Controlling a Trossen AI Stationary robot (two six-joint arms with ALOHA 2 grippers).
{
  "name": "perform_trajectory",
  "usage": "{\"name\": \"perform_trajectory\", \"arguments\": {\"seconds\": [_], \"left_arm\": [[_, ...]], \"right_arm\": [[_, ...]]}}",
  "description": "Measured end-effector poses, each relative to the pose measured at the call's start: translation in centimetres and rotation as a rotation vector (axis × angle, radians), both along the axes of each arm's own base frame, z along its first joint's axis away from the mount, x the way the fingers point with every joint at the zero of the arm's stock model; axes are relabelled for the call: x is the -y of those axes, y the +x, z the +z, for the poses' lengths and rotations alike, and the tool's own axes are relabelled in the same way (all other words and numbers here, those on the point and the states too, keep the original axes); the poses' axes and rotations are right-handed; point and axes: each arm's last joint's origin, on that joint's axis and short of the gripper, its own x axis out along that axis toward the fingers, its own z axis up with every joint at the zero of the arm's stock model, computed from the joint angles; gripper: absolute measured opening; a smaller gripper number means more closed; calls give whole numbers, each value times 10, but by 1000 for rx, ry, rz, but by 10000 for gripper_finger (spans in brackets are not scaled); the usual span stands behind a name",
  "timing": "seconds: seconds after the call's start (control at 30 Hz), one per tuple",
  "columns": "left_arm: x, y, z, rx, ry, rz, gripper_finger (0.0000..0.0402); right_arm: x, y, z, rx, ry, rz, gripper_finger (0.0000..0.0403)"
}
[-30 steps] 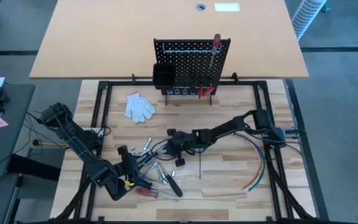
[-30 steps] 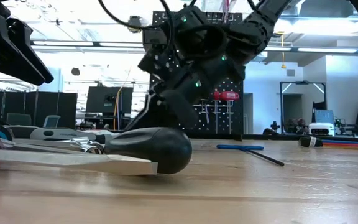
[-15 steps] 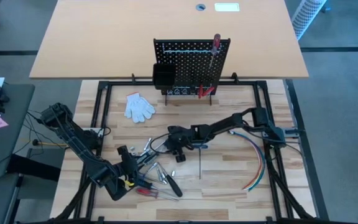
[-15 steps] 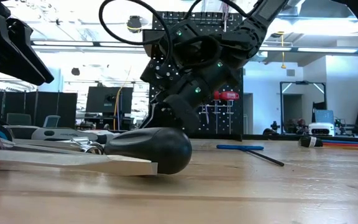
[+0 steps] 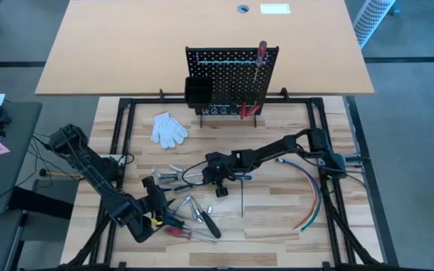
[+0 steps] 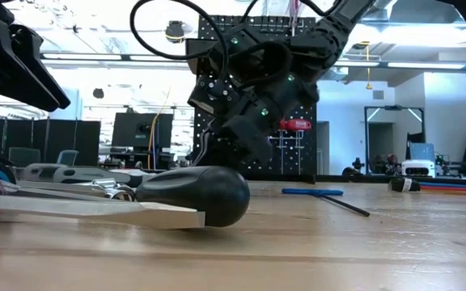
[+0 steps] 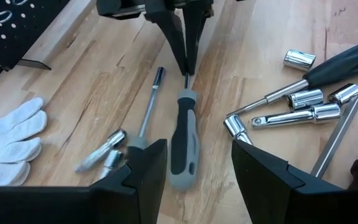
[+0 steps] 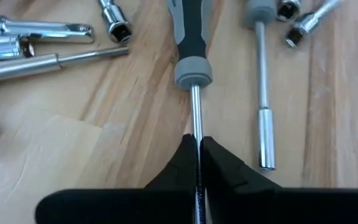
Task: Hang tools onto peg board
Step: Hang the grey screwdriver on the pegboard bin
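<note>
The right gripper is clamped on the bare steel shaft of the grey-and-black-handled screwdriver, which lies flat on the wooden slatted table; the shaft tip is hidden between its fingers. The left gripper hangs part-open and empty just behind the handle. From overhead, the screwdriver is barely discernible, well short of the upright black perforated peg board.
</note>
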Motion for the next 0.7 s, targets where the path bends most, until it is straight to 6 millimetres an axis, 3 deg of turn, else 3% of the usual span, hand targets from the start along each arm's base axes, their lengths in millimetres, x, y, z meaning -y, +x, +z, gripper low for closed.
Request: {"name": "perform_trajectory", "arguments": {"seconds": [0.17,0.43,0.7], "left_arm": [[2,-2,0,3,-6,-9,176],[5,-5,0,8,-14,-17,176],[5,-5,0,18,-11,-13,176]], "right_arm": [[5,-6,-8,68,35,-44,12],[6,-26,10,170,43,-89,11],[23,-76,37,349,86,-186,10]]}}
